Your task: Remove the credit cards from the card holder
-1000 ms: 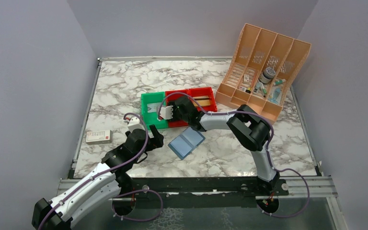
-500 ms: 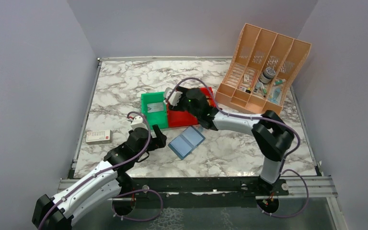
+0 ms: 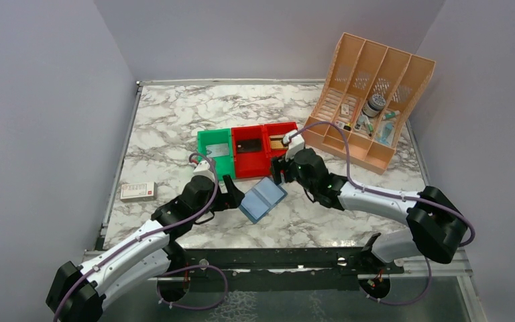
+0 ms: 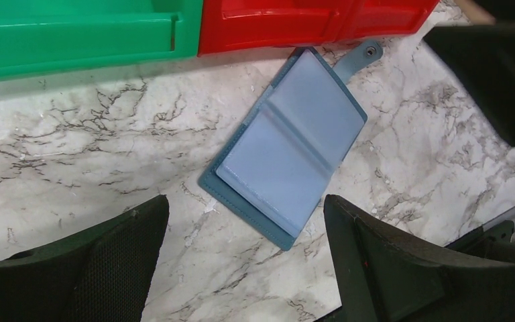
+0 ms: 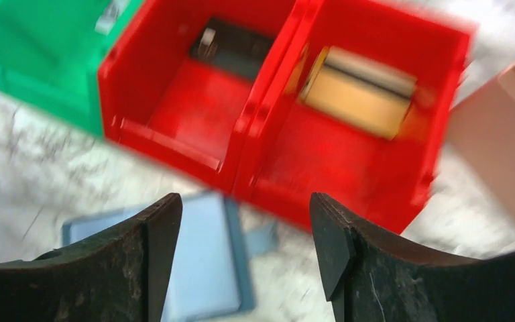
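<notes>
Sorting explained the layout: a tan-gold card point(image 5: 359, 90) lay in the right-hand red bin point(image 5: 349, 161) and a pale grey card point(image 3: 218, 149) in the green bin point(image 3: 214, 169). The card holder point(image 4: 285, 151) lay spread open on the table just before the bins (sleeves seemingly empty, though I could not be sure). The left gripper point(image 4: 246, 204) hovered over it, fingers wide apart, and the right gripper point(image 5: 245, 201) hung above its far edge, parted and pinching nothing.
</notes>
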Available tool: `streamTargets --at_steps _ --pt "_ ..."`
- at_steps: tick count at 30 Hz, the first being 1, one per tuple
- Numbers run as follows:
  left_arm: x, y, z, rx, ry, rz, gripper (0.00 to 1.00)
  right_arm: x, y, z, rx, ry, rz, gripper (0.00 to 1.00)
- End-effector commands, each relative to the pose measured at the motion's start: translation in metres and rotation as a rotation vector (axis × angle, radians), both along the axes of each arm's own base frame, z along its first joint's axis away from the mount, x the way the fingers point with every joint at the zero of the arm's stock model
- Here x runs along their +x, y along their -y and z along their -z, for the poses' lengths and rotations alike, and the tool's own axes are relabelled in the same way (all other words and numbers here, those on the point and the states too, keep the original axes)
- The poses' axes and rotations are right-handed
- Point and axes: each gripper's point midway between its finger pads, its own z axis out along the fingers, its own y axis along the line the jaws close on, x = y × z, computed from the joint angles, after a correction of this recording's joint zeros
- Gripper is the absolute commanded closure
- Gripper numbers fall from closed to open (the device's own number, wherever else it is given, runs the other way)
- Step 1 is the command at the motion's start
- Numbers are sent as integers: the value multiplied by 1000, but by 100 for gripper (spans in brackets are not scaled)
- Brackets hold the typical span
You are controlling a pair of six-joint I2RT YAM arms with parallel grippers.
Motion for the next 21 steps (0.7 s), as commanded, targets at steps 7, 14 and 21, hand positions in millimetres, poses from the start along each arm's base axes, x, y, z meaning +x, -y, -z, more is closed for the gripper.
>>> streamTargets --at_steps 7,14,21 --pt "-1 9 -11 -42 20 44 12 -68 -13 61 70 -389 -144 30" --pt "-3 16 -6 -41 1 88 11 -58 -9 85 -40 -428 -99 38" --pt "-4 28 0 -50 -25 139 13 -56 -18 92 -54 -442 -128 42"
